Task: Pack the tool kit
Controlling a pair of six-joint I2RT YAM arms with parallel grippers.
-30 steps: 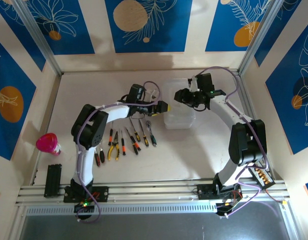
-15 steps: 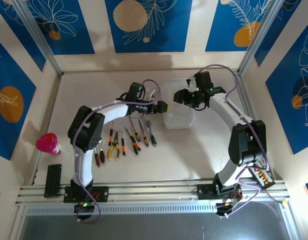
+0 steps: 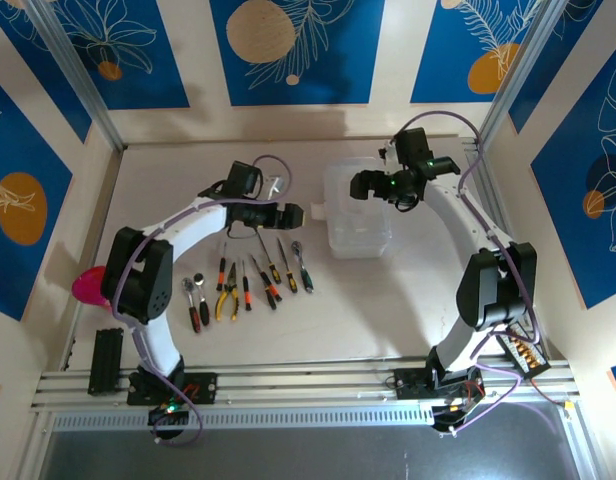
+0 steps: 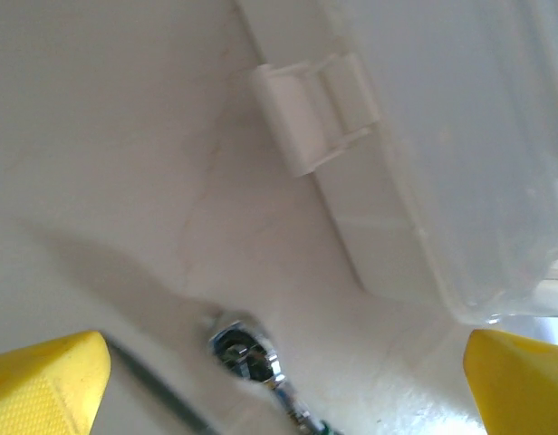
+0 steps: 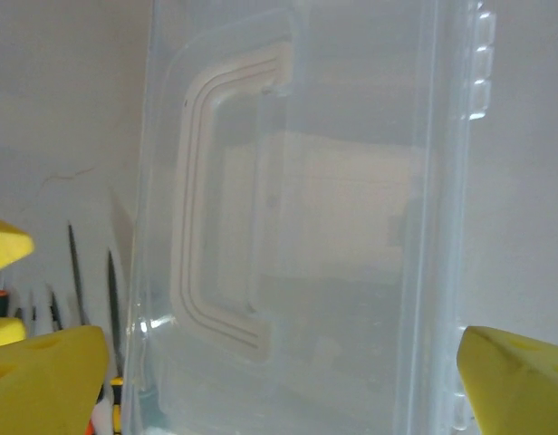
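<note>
Clear plastic box (image 3: pixel 360 235) sits lid-on just below the spread, empty right tool (image 3: pixel 360 185) and just ahead of the released left tool (image 3: pixel 306 213), which hovers over a ratchet (image 4: pixel 245 353), drawing back from the latch (image 4: pixel 315 113).

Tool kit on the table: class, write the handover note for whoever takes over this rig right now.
Left gripper: open, empty, just beyond the tool row.
Right gripper: open, empty, above the clear rectangular plastic box.
Yellow-handled pliers, thin screwdrivers and small metal ratchet lie in a row on the table, left of the box; its lid is on.
Done: no tool seen inside.
Left: open box, load every tool, close it.
</note>
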